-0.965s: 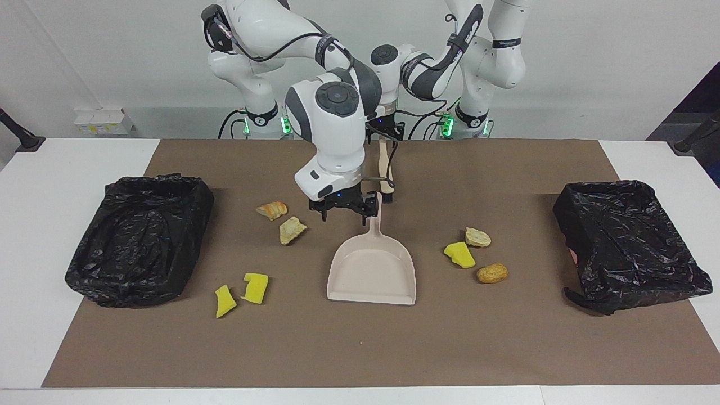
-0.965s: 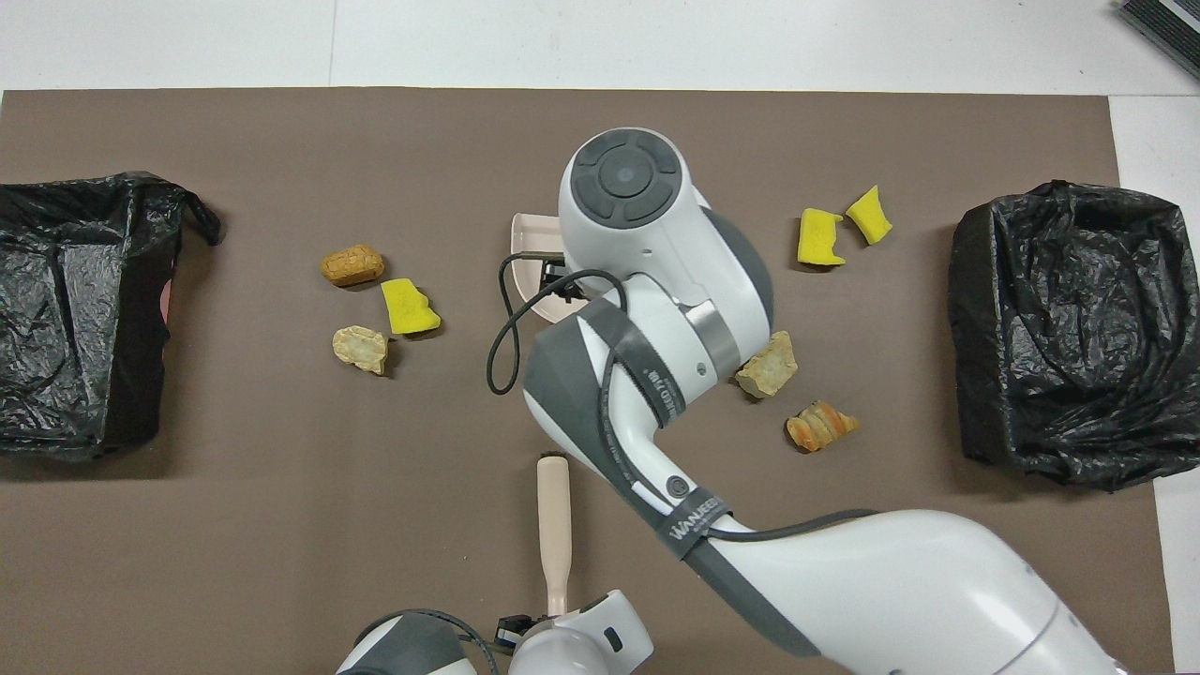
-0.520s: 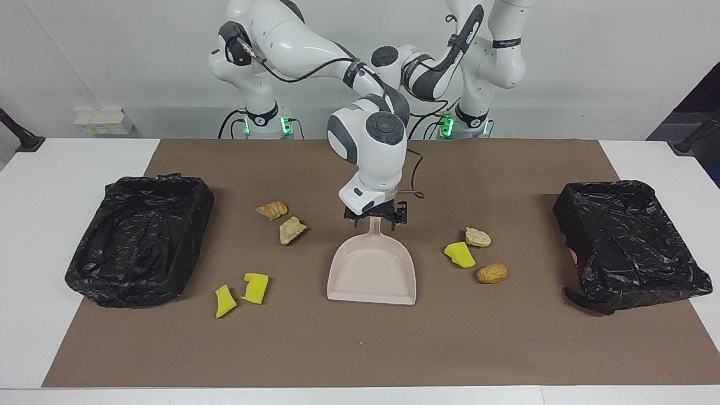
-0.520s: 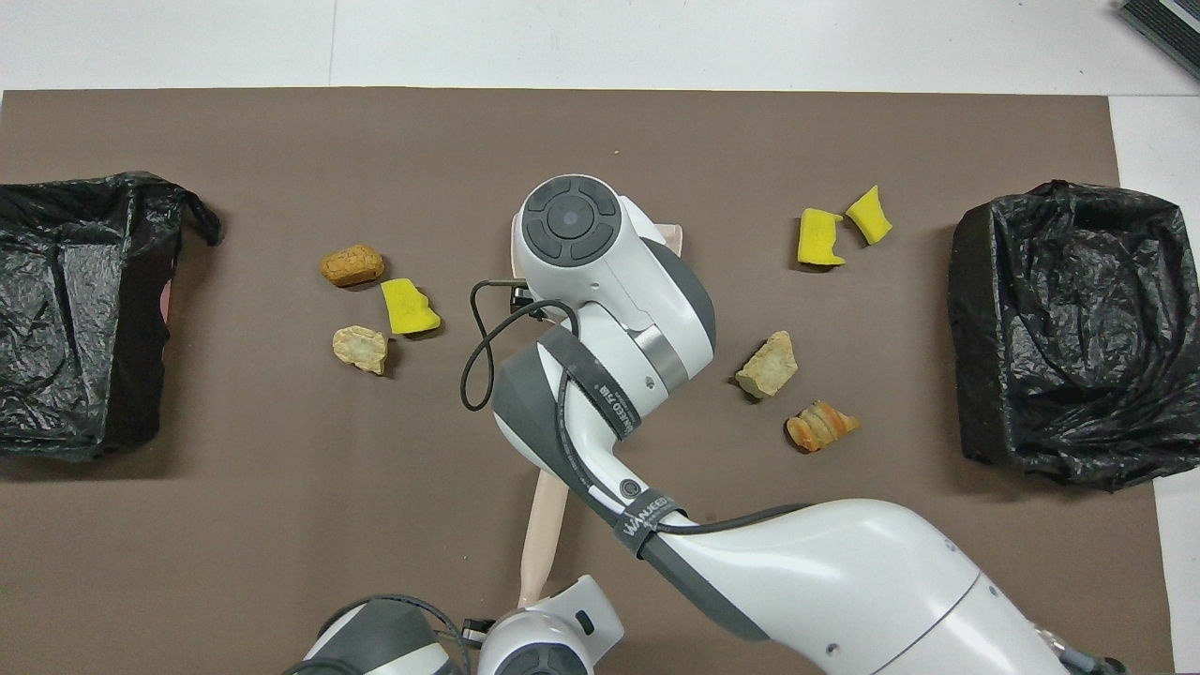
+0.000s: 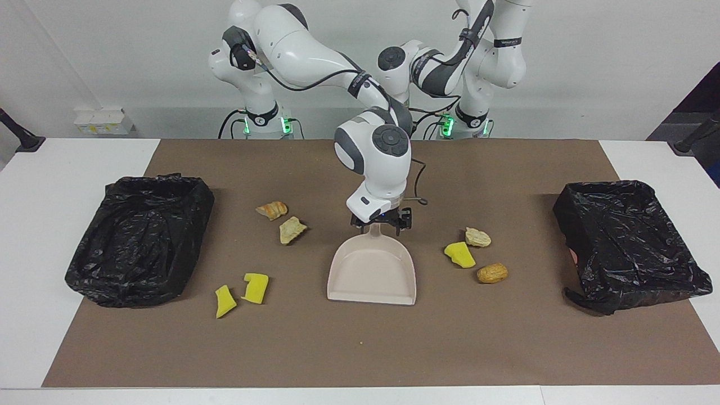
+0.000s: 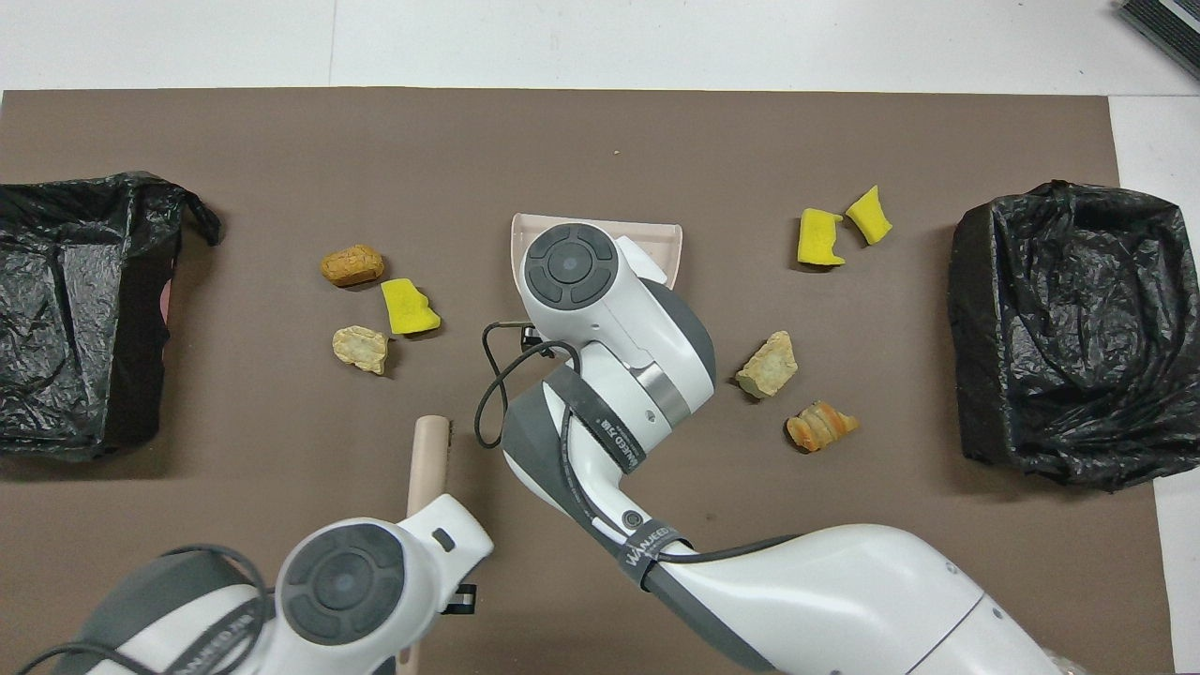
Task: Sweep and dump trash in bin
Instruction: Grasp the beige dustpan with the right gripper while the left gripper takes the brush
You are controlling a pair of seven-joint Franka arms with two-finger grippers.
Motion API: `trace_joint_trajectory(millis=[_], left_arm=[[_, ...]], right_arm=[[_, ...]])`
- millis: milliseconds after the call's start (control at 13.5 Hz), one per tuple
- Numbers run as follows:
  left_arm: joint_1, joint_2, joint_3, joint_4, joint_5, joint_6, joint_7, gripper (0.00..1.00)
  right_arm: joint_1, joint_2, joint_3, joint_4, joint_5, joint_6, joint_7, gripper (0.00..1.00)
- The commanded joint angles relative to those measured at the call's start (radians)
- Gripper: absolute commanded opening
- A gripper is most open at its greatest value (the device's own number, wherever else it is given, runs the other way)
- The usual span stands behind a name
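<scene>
shells: glossy white, rounded segments
joints: dark grey bands, round grey caps with button rings
cables: thin black, looped beside wrists
straps: black, white lettering, perhaps "WANEED"
bases: green lights glowing
grippers: black, small

- White desk (image 5: 67, 169), covered by brown mat (image 5: 360, 349).
- On mat: beige dustpan (image 5: 372, 275) at centre, seven trash scraps (image 5: 461, 254) scattered beside it.
- Black-lined bins (image 5: 140, 239) at each end.
</scene>
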Motion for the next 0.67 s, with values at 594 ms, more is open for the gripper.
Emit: trace_joint_trajectory(millis=[594], left_arm=[[0.497, 0.4, -0.01, 0.483, 0.178, 0.097, 0.286, 0.0]], right_arm=[[-0.009, -0.068, 0.022, -0.135, 0.016, 0.12, -0.031, 0.69]])
